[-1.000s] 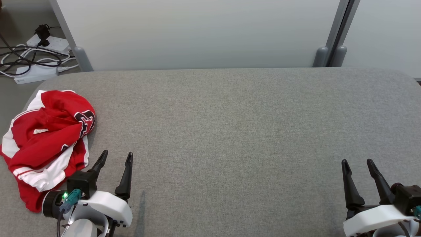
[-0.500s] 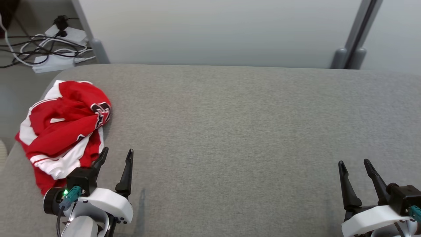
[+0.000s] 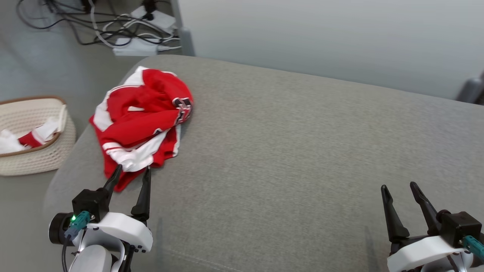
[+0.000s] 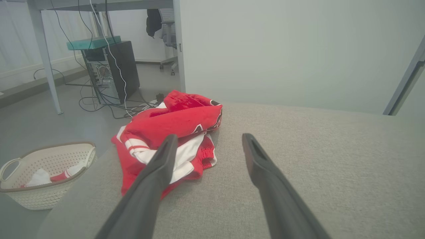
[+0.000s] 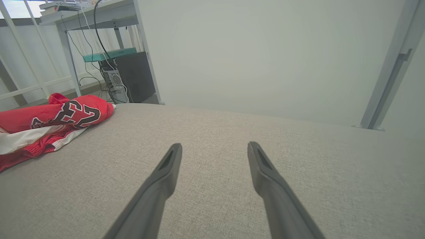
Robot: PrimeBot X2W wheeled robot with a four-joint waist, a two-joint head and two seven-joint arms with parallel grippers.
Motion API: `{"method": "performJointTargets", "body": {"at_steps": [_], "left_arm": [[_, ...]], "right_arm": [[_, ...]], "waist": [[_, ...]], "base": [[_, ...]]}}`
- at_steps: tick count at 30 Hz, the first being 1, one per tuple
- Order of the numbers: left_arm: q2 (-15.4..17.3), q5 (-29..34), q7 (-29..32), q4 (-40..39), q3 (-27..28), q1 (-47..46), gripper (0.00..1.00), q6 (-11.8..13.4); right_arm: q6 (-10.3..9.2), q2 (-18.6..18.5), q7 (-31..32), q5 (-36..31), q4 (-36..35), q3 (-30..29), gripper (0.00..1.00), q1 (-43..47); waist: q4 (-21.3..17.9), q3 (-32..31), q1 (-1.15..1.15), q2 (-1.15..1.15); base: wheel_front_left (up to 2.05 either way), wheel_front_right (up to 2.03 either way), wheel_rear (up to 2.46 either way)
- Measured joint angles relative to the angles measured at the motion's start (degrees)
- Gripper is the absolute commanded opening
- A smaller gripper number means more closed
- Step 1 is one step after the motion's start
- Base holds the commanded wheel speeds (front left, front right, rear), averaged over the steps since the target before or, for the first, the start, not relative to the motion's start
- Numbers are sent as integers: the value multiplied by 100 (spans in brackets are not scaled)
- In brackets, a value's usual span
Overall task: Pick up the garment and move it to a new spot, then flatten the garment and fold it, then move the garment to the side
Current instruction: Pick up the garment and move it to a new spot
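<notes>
The red-and-white sports garment [image 3: 143, 113] lies crumpled in a heap in the upper left of the head view, at the left end of the grey padded surface [image 3: 295, 151]. It looks light, soft and limp, so it will likely sag and unfold once lifted. A raised fold or the white-striped hem at its lower edge seems the best place to take hold. The left claw [image 3: 133, 168] hangs well above the cloth, jaws spread wide and empty; it is not touching it. The right claw [image 3: 398, 186], at lower right, is equally wide and empty, well apart from the cloth. A woven basket [image 3: 38, 158] stands on the floor at the left edge.
</notes>
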Motion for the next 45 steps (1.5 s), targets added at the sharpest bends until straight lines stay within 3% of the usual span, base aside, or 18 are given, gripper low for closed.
{"method": "performJointTargets", "body": {"at_steps": [13,25,32,45], "left_arm": [[-109,-51,0,30,41,16,100,-12],[-138,-118,11,221,27,-10,100,-65],[-79,-514,757,367,-42,-604,100,-268],[736,-1365,2607,704,-104,-2808,100,-371]], "right_arm": [[0,-9,0,54,-37,97,100,-7],[0,-94,0,143,-4,193,100,-95],[0,-171,0,144,-13,283,100,-294],[1,-347,-1,144,-143,633,100,-842]], "waist": [[948,65,0,0],[997,158,0,0],[944,395,0,0],[378,1099,0,0]], "base": [[0,0,0],[0,0,0],[0,0,0],[0,0,0]]}}
